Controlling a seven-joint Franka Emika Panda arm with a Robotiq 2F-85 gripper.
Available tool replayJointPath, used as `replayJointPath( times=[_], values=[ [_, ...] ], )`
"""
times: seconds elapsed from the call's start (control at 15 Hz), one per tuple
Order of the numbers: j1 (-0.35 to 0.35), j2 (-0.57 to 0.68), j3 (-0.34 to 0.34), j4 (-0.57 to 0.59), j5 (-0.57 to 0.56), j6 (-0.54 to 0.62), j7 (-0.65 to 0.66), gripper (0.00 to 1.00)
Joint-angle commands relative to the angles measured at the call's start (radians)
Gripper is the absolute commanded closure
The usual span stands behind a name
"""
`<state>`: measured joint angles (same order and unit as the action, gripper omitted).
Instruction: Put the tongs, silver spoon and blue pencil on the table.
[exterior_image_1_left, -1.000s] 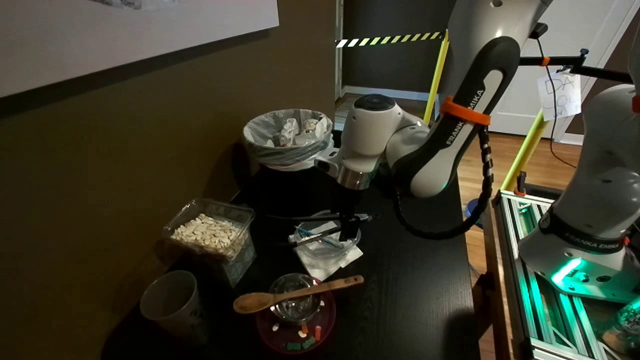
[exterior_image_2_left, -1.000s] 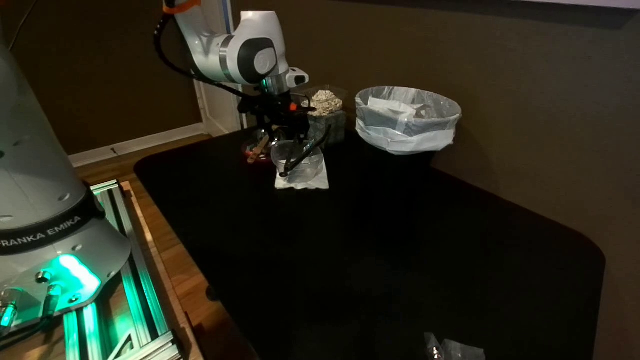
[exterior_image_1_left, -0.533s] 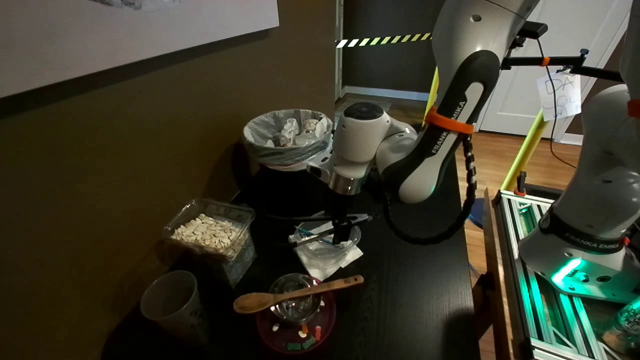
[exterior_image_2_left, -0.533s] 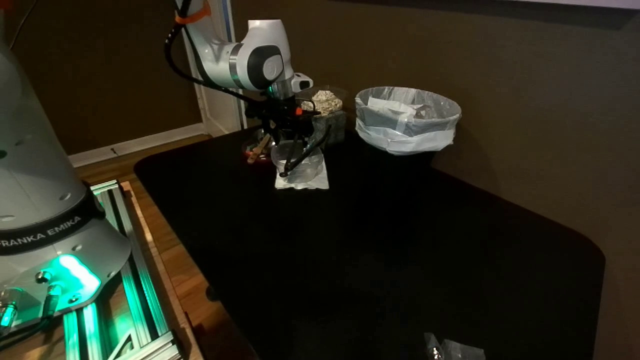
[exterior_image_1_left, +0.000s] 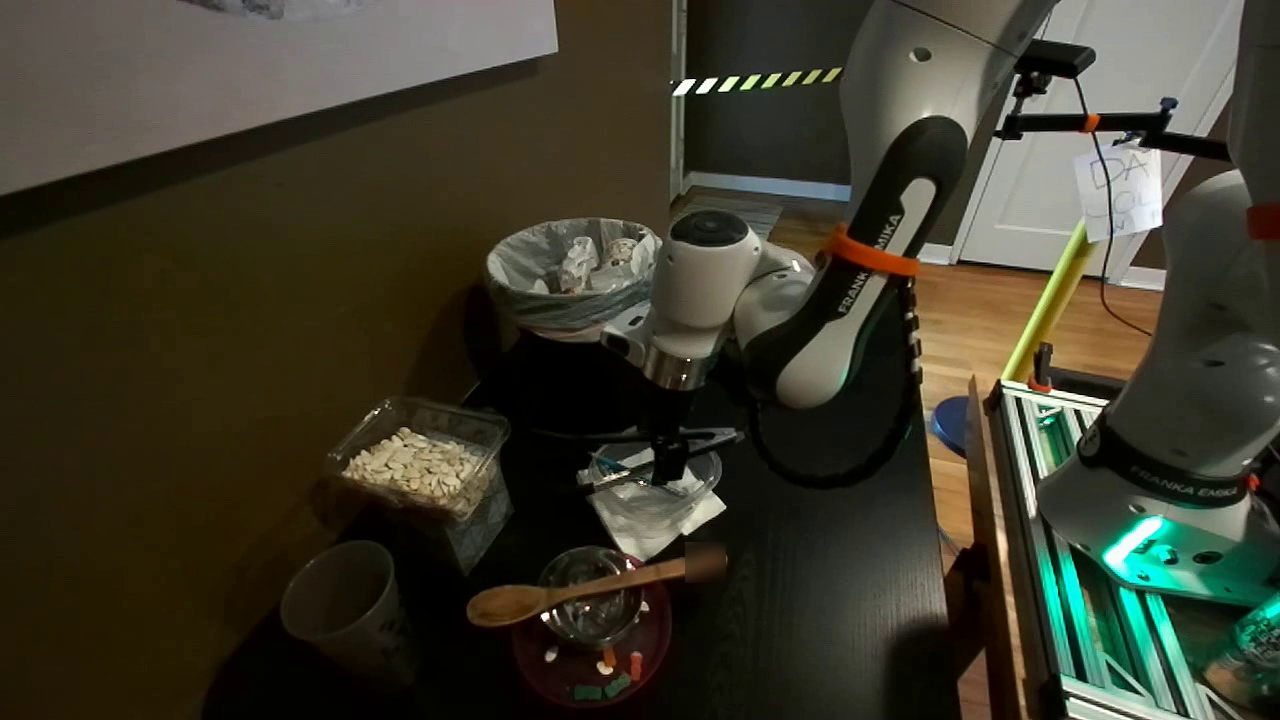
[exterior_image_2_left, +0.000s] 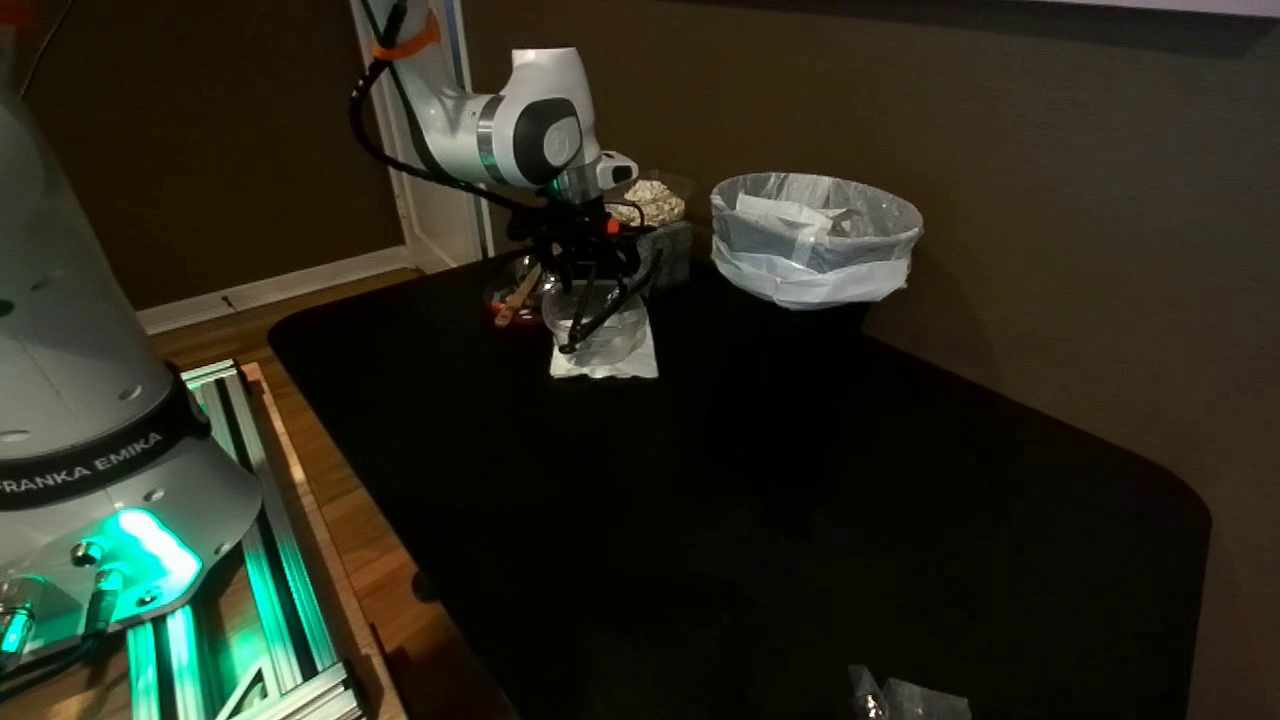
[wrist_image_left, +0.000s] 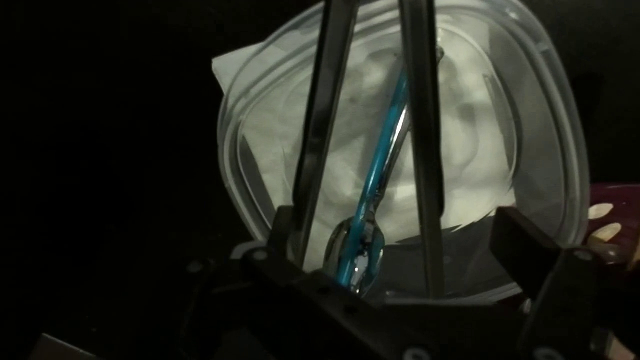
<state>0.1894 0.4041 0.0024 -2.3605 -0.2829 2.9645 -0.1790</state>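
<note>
Tongs, joint toward the robot-side edge of the table, are framed lengthwise by the gripper, wide-spread and empty.

The long table has a black, faintly wood-grained top and rounded corners. On it stand a translucent plastic cup and, near that, a patterned gray box; a dark red plate lies close to a white paper napkin. In an exterior view, crumpled clear plastic lies well apart from these.

smooth metal tongs — glossy metal spoon, shiny plastic bowl
</note>
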Motion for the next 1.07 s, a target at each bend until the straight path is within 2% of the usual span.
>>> replayJointPath(
  times=[0.0, 0.4, 0.47, 0.6, 0.67, 1.0],
  values=[
    [0.010, 0.039, -0.025, 0.031, -0.043, -0.013, 0.001, 0.00],
    [0.007, 0.067, -0.036, 0.047, -0.055, -0.022, -0.008, 0.00],
    [0.010, 0.071, -0.040, 0.049, -0.058, -0.020, -0.006, 0.25],
    [0.014, 0.075, -0.046, 0.052, -0.062, -0.020, -0.003, 0.34],
    [0.017, 0.072, -0.049, 0.050, -0.063, -0.020, 0.002, 0.44],
    [0.042, 0.029, -0.073, 0.029, -0.082, -0.009, 0.018, 0.78]
  ],
)
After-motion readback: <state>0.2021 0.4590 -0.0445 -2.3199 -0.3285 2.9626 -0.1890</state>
